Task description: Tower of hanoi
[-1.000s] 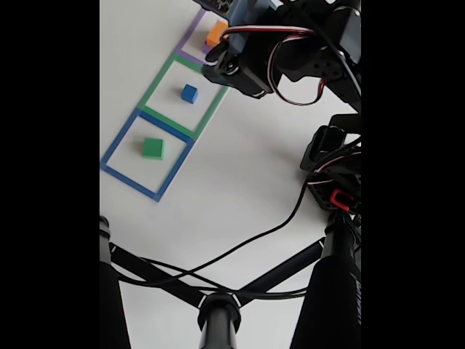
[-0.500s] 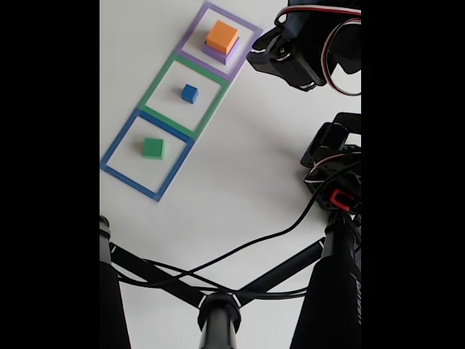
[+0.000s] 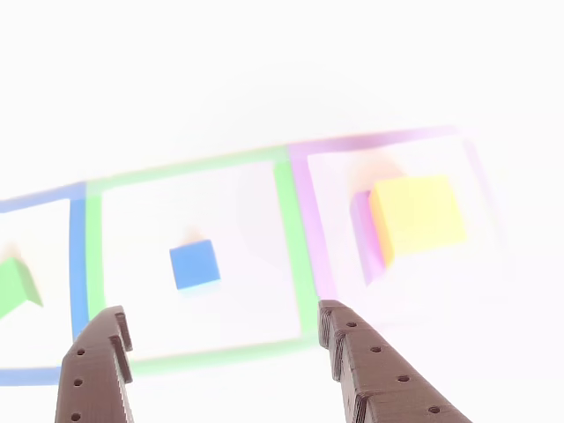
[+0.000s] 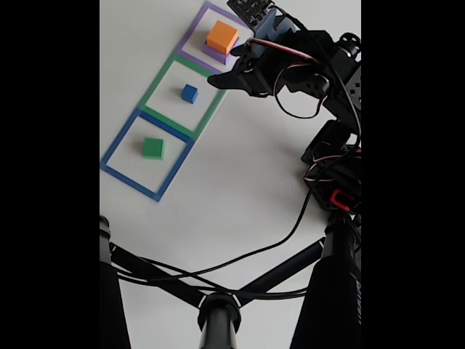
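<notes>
The tower of hanoi blocks lie in taped square outlines on a white table. An orange block (image 4: 221, 34) (image 3: 416, 216) rests on a purple slab (image 4: 211, 51) (image 3: 362, 236) inside the purple outline (image 4: 190, 36). A small blue cube (image 4: 189, 93) (image 3: 194, 264) sits alone in the green outline (image 4: 161, 76) (image 3: 295, 247). My gripper (image 4: 221, 43) (image 3: 220, 315) hangs open above the table near the border of the purple and green outlines. Nothing is between its perforated fingers (image 3: 370, 370). In the other view the blue cube shows ahead, between the two fingertips.
A green block (image 4: 152, 148) (image 3: 16, 286) sits in the blue outline (image 4: 116, 145). The arm's base and red-tagged wiring (image 4: 336, 193) stand at the right. Black stand legs (image 4: 218, 313) and a cable (image 4: 247, 243) cross the lower fixed view.
A second ago the arm hung over the purple outline, then drew back to the upper right. It has now swung left again beside the orange block. No block has moved.
</notes>
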